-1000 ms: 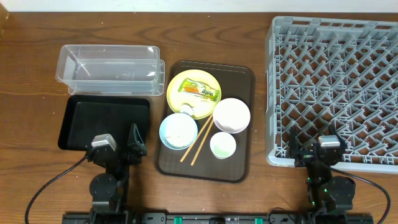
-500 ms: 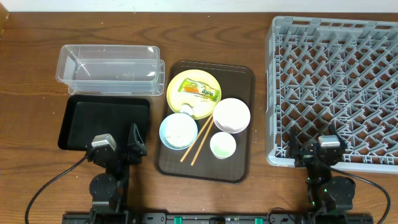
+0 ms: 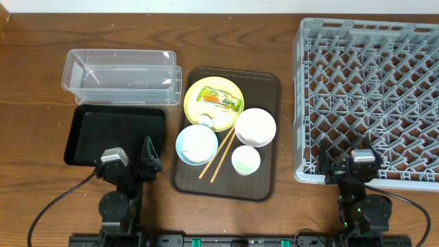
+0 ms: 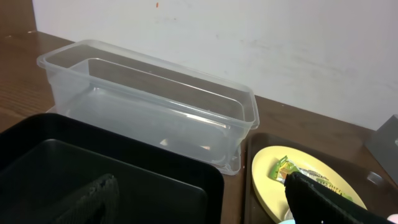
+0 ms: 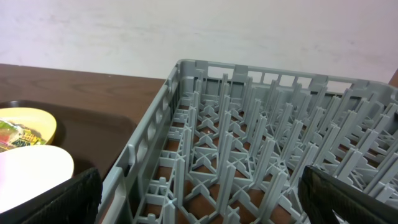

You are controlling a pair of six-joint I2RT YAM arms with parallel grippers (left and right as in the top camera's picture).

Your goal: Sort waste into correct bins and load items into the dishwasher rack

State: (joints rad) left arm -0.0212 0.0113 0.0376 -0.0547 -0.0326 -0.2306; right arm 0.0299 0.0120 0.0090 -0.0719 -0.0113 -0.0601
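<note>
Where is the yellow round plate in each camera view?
Overhead: yellow round plate on the dark brown serving tray, upper left.
Left wrist: plate bottom right, right of the clear plastic tub.
Right wrist: plate far left, beside the grey plastic rack.
Shared landmark: yellow-green snack wrapper lying on it.

Overhead top-down, low wrist views sharing yellow plate

A dark brown wooden bench is carrying everything, its grain running from left to right. A dark brown serving tray with rounded corners and a low raised rim is lying flat near the bench's middle, its longer sides running front to back. A plain white wall is standing along the bench's far edge, showing a tiny reddish speck high up.
</note>
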